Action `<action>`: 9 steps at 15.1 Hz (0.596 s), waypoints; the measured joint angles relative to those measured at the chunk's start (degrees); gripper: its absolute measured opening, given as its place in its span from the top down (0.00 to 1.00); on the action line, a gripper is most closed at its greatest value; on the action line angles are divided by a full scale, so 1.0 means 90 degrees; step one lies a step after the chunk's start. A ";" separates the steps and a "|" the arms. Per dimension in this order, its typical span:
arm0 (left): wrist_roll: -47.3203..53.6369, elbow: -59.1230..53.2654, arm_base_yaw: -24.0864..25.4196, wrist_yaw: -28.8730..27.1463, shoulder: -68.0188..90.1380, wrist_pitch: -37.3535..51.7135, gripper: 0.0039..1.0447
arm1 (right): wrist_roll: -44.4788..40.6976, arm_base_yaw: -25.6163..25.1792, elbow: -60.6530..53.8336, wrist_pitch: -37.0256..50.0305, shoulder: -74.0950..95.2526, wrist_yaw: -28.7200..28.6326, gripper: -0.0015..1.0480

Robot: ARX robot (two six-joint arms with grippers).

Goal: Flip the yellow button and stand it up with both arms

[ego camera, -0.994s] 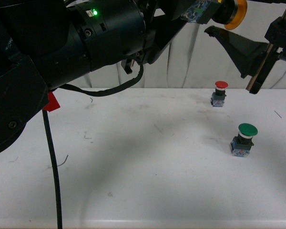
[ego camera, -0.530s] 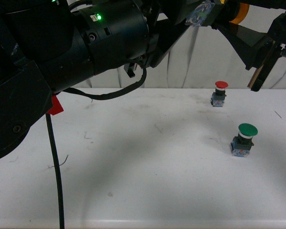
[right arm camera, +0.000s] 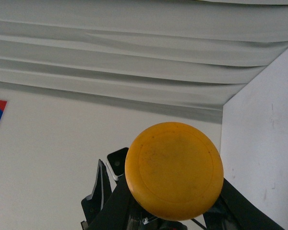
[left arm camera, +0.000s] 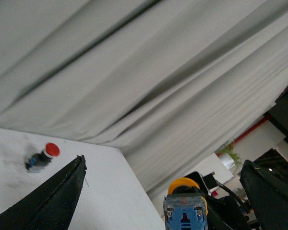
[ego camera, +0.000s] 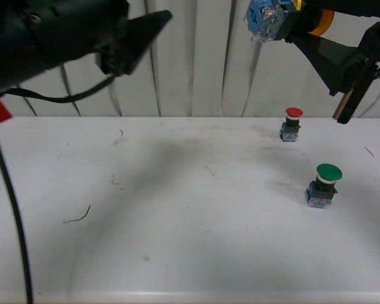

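The yellow button (ego camera: 270, 19) hangs high in the air at the upper right, lying sideways with its bluish base block pointing left and its yellow cap to the right. My right gripper (ego camera: 299, 20) is shut on its collar. The right wrist view shows the round yellow cap (right arm camera: 174, 177) face-on between the black fingers (right arm camera: 116, 203). My left gripper (ego camera: 145, 30) is open at the upper left, well apart from the button. In the left wrist view the yellow button's base (left arm camera: 185, 213) faces the camera beyond and between the two spread fingers (left arm camera: 55, 199).
A red-capped switch (ego camera: 292, 124) stands upright at the back right of the white table (ego camera: 177, 209), and a green-capped switch (ego camera: 323, 185) stands nearer on the right. Pale curtains hang behind. A black cable (ego camera: 12, 215) drops down the left side.
My left arm has drawn back to the left, away from the yellow button's base, uncovering the curtain. The right gripper still holds the button at about the same height.
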 joint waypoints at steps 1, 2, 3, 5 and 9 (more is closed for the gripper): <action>0.0233 -0.0323 0.0401 0.0199 -0.0398 -0.0002 0.06 | -0.0080 -0.0041 0.0000 0.0002 0.0000 0.0000 0.72; 0.0901 -0.0860 0.0899 0.0410 -0.1226 -0.0678 0.06 | -0.0095 -0.0109 0.0017 0.0007 0.0032 0.0002 0.72; 0.1559 -0.1343 0.1166 0.0529 -0.1999 -0.1382 0.06 | -0.0097 -0.0124 0.0070 0.0005 0.0087 0.0024 0.72; 0.3215 -0.2484 0.1547 0.0435 -0.4070 -0.2939 0.06 | -0.0114 -0.0146 0.0219 0.0007 0.0228 0.0032 0.72; 0.5384 -0.3354 0.1877 0.0153 -0.8247 -0.6467 0.06 | -0.0121 -0.0138 0.0299 0.0000 0.0291 0.0078 0.72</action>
